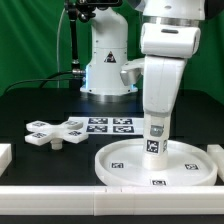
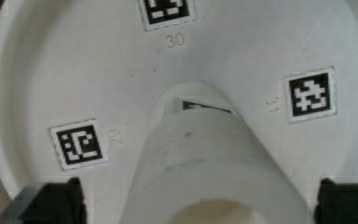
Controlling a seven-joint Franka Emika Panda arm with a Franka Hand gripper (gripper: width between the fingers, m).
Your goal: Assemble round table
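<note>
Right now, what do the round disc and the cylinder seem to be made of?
The round disc: likely white plastic, smooth with soft sheen; moulded rim, even colour. The cylinder, standing between the open fingers: seemingly the same plastic, printed tags stuck on.

Number: a faint "30" (image 2: 172,42) stood on the round disc (image 2: 87,90), just beside a square tag (image 2: 167,10).
Sign: a warning triangle (image 1: 127,70) sat on the robot base (image 1: 100,55), at 12 o'clock from the disc.

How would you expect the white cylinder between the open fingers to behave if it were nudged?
The cylinder looks rigid and smooth, so probably stiff, perhaps slippery. It is taller than wide, so on end it might tip, then roll.
</note>
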